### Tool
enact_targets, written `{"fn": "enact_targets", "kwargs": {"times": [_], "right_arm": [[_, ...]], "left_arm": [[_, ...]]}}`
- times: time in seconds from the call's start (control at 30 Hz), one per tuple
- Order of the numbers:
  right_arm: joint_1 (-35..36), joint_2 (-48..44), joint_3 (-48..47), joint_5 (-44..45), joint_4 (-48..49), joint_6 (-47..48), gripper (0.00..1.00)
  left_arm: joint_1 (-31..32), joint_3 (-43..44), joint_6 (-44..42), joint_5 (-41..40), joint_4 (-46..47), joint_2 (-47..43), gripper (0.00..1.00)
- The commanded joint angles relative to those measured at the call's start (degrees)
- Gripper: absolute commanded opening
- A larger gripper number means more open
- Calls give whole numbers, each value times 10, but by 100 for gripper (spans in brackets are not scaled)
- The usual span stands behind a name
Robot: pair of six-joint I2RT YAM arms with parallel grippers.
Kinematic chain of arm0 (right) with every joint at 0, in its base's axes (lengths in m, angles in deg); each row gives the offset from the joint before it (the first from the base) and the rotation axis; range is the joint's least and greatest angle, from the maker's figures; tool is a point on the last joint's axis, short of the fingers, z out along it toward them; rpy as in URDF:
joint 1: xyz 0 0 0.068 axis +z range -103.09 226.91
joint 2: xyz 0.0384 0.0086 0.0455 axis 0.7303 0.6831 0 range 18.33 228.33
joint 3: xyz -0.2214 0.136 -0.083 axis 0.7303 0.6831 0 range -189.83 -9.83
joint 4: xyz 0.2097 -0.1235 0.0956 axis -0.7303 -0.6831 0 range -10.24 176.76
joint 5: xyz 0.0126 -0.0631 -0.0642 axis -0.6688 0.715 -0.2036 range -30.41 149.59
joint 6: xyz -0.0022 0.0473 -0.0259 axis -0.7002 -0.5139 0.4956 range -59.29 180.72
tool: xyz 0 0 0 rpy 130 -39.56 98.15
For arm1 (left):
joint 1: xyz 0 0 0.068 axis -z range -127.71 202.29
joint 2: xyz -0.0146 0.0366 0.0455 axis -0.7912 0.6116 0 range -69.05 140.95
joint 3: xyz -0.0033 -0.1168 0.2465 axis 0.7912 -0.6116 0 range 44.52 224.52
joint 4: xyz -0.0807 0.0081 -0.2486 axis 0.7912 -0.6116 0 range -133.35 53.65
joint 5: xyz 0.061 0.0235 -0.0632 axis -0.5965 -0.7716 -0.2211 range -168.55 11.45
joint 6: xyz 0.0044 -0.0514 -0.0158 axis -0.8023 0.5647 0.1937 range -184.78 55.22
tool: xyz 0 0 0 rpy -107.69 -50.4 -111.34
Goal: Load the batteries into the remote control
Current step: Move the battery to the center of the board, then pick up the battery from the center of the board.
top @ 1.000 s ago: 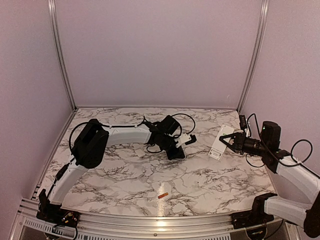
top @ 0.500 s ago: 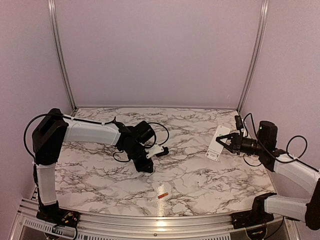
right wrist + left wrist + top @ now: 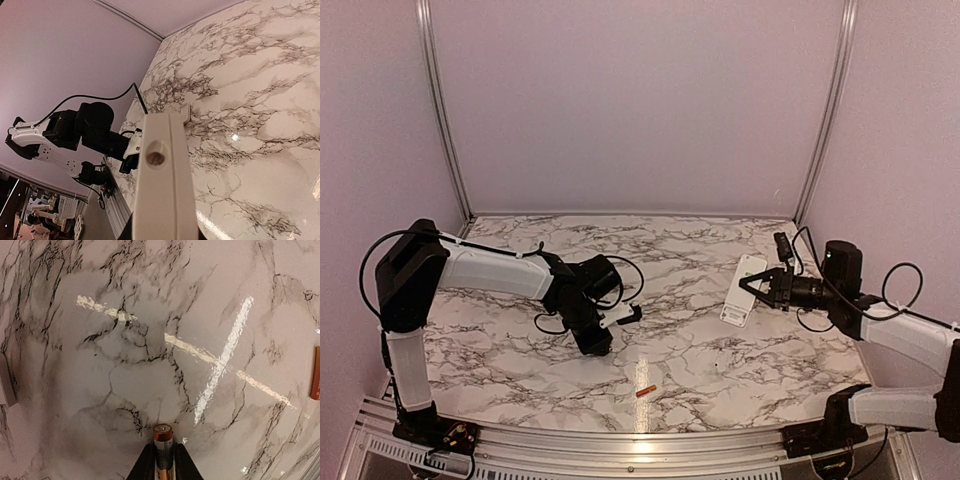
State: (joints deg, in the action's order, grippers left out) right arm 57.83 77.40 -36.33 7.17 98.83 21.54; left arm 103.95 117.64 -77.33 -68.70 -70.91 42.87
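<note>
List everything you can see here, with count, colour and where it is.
remote control: one, white, right side, gripped by the right pincer
held battery: one, copper-tipped gold, clamped in the left pincer
loose battery: one, orange, lying on the table near the front edge
cross-shaped light glare: one, white, on the table below the left pincer
table: one, white-and-black marble
left pincer: one, black, shut on the held battery
right pincer: one, black, shut on the remote control

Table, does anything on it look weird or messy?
Yes. A scratchy white cross shows on the marble table, but it is only light glare. An orange battery also lies loose near the front edge, away from the white remote control.
</note>
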Motion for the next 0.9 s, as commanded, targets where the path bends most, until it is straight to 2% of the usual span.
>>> {"fn": "enact_targets", "kwargs": {"times": [0.0, 0.27, 0.37, 0.47, 0.63, 0.77, 0.87], "right_arm": [[8, 16, -35, -5, 11, 4, 0], [13, 45, -56, -24, -29, 16, 0], [19, 57, -69, -24, -60, 31, 0], [25, 67, -81, -18, -92, 41, 0], [40, 86, -87, -21, -110, 38, 0], [78, 107, -96, -16, -96, 22, 0], [115, 129, -107, -13, -80, 6, 0]], "left_arm": [[0, 13, 3, -52, -69, 12, 16], [6, 28, -6, -59, -93, 19, 18], [12, 32, -10, -69, -99, 16, 9], [15, 28, -10, -69, -96, 3, 4], [23, 4, -25, -42, -39, -88, 0], [47, -22, -45, -5, 32, -177, 0], [67, -8, -51, 16, 48, -201, 0]]}}
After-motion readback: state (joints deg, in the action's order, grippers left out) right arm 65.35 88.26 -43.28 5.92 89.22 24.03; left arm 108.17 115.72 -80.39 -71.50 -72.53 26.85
